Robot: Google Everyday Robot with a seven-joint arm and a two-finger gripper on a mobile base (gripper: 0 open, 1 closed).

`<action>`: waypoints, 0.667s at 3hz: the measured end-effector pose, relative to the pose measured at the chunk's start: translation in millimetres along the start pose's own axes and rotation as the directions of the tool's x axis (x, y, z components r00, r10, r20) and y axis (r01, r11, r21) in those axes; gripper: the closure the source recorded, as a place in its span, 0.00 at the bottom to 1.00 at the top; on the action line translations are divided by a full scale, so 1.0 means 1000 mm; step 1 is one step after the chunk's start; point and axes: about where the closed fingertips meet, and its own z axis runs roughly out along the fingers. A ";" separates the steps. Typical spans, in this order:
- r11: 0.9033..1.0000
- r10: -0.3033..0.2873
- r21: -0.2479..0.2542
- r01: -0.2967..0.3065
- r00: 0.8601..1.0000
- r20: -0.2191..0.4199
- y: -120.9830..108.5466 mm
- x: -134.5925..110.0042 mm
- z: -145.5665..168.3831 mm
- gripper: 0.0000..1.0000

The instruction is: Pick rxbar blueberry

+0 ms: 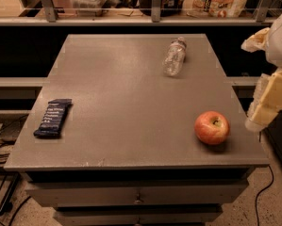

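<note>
The gripper (266, 106) is seen at the right edge of the worktop (126, 93), just outside it and level with the front half. How far it is open cannot be told, and nothing is seen to be held or touched by it. The pale arm above it is cut off by the picture's right border and slopes down towards the front-right corner.

The rxbar blueberry (53, 117) is laid flat near the left edge, towards the front-left corner, well apart from the gripper. An apple (211, 127) is placed near the front-right corner, close to the gripper. A water bottle (174, 57) is laid on its side towards the back edge, right of centre.
</note>
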 end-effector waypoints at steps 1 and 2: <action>0.997 -0.076 -0.021 0.080 0.987 0.139 0.005 -0.039 0.008 0.00; 0.988 -0.135 -0.027 0.151 0.943 0.303 0.013 -0.099 0.018 0.00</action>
